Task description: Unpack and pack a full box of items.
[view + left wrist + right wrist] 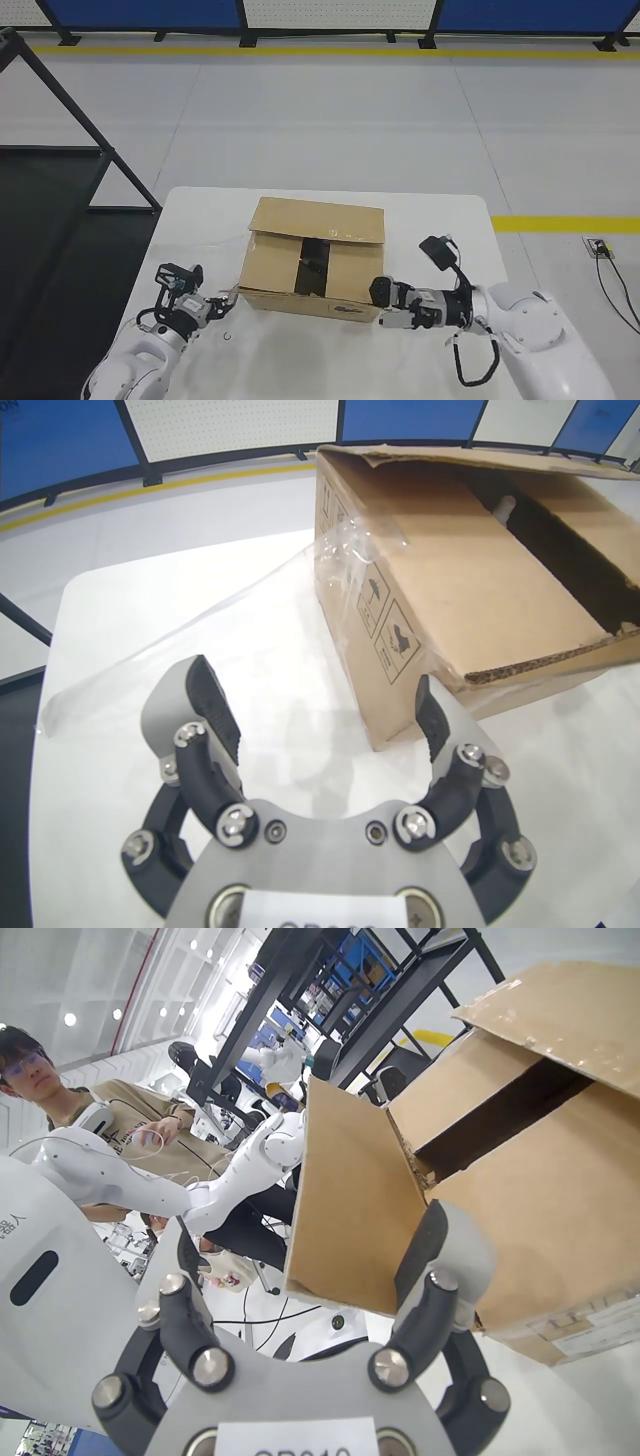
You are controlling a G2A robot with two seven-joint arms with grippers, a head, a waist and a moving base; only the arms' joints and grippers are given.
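A cardboard box [312, 262] stands mid-table, its top flaps parted by a dark slot. The far flap [320, 218] is lifted. My left gripper [226, 300] is open just off the box's near left corner; the left wrist view shows this open gripper [320, 705] short of the box [475, 600]. A strip of clear tape [200, 625] trails from the box's far left corner across the table. A white item [505, 507] peeks through the slot. My right gripper [388, 300] is at the box's near right corner. It is open [305, 1248], with one loose flap [350, 1208] reaching between its fingers.
The white table [440, 230] has bare room right of the box and along its near edge. A black metal frame [95, 150] stands off the table's left side.
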